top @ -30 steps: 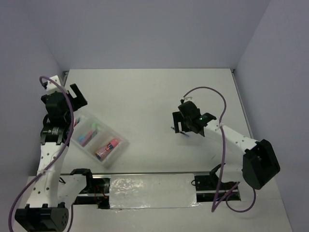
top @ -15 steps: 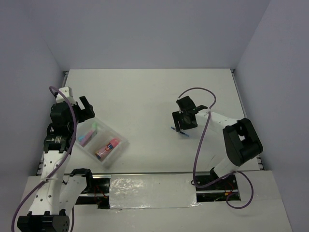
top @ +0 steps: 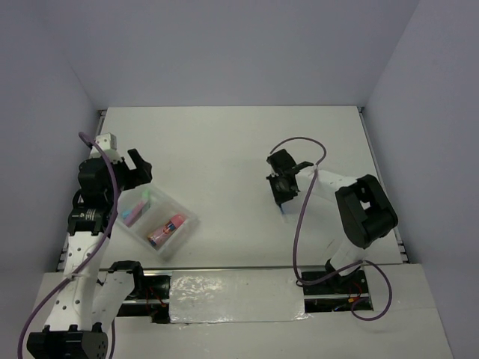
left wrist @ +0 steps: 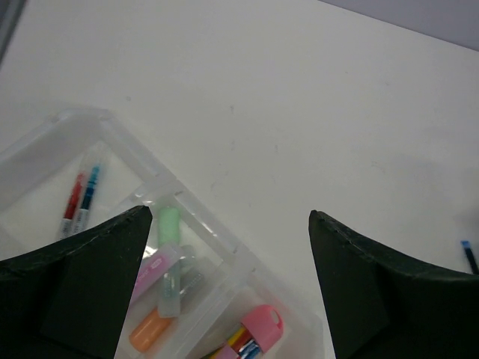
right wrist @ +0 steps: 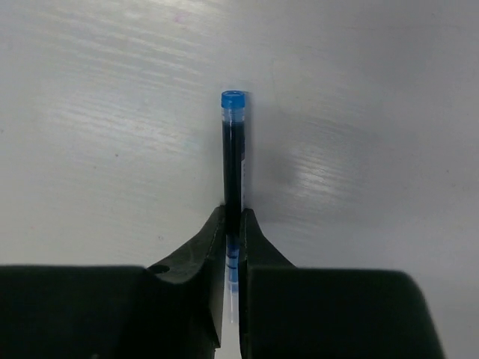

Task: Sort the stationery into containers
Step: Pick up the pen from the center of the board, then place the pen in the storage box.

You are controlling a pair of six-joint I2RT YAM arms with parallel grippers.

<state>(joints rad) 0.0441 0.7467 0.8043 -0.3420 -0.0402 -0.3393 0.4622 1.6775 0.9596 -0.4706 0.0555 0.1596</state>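
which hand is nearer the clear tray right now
Left. The left hand hovers open well above the tray at its far end. The right hand is well off to the right across the table, shut on a blue pen.

I see 1 blue pen (right wrist: 233,142) pinched by the right gripper (right wrist: 233,218). The clear 3-compartment tray (left wrist: 218,233) holds pens (left wrist: 81,198), highlighters (left wrist: 168,263) and a pink tube (left wrist: 257,334).

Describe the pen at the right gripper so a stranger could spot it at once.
On the white table, look right of centre, far from the clear tray on the left. There the right gripper pinches a thin blue pen with a blue end cap. It is the only pen outside the tray.
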